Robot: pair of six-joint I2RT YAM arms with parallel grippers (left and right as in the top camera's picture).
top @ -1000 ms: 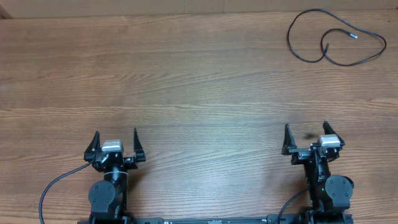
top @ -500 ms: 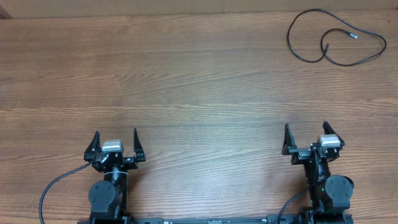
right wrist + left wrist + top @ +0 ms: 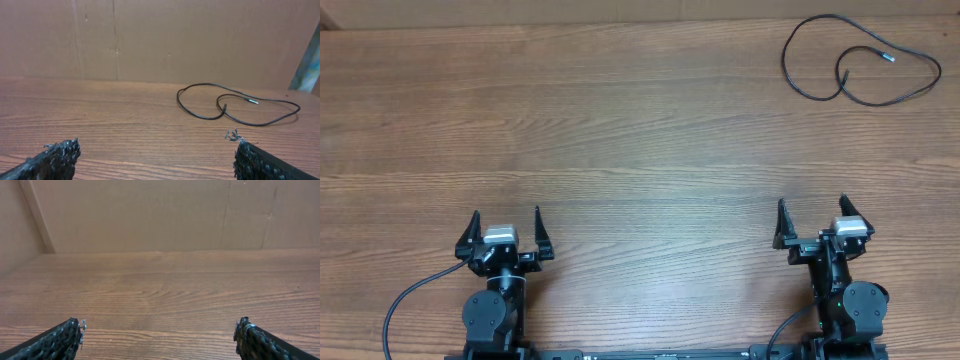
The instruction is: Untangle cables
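One thin black cable (image 3: 783, 62) lies in loose crossing loops at the table's far right corner, and its small plug (image 3: 889, 57) rests inside the loop. The right wrist view shows the same cable (image 3: 178, 100) ahead and to the right, well beyond the fingers. My left gripper (image 3: 506, 222) stands open near the front edge at the left, with only bare wood between its fingers (image 3: 60, 340). My right gripper (image 3: 811, 205) stands open near the front edge at the right, empty and far short of the cable. A bit of frayed thread clings to its right fingertip (image 3: 250, 155).
A wooden table (image 3: 620, 130) fills the view, and a brown cardboard wall (image 3: 150, 40) stands along its far edge. A thicker black arm cable (image 3: 405, 300) curves beside the left arm's base.
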